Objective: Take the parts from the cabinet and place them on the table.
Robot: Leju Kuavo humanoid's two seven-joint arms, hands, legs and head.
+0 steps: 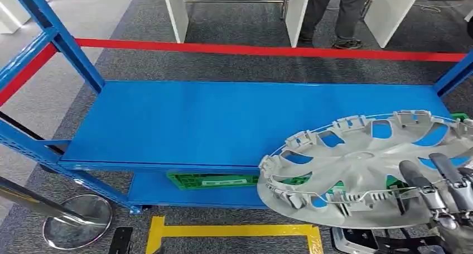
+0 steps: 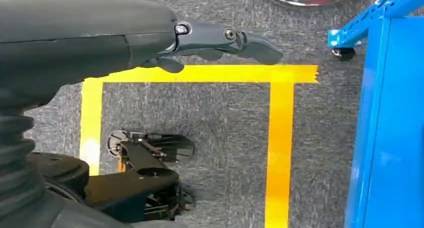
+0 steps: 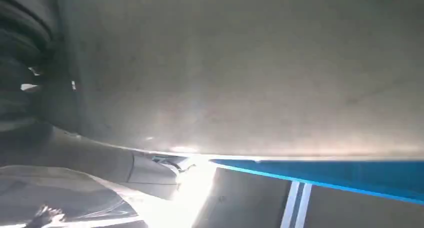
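Note:
A grey plastic wheel cover (image 1: 362, 170) with open spokes hangs tilted over the right front of the blue shelf (image 1: 223, 120). My right hand (image 1: 440, 195) grips its near rim at the lower right, fingers lying over the edge. In the right wrist view the cover's smooth grey face (image 3: 250, 62) is pressed close to the camera, with a strip of blue shelf (image 3: 350, 175) beyond it. My left hand (image 2: 210, 42) hangs low over the grey carpet and holds nothing; its fingers lie fairly straight.
A green crate (image 1: 215, 180) lies on the lower shelf. Blue rack posts (image 1: 61, 42) rise at left and right, with a red beam (image 1: 268, 50) behind. A steel stanchion base (image 1: 75, 220) stands front left. Yellow floor tape (image 2: 280, 138) marks the carpet. A person's legs (image 1: 334, 14) stand beyond.

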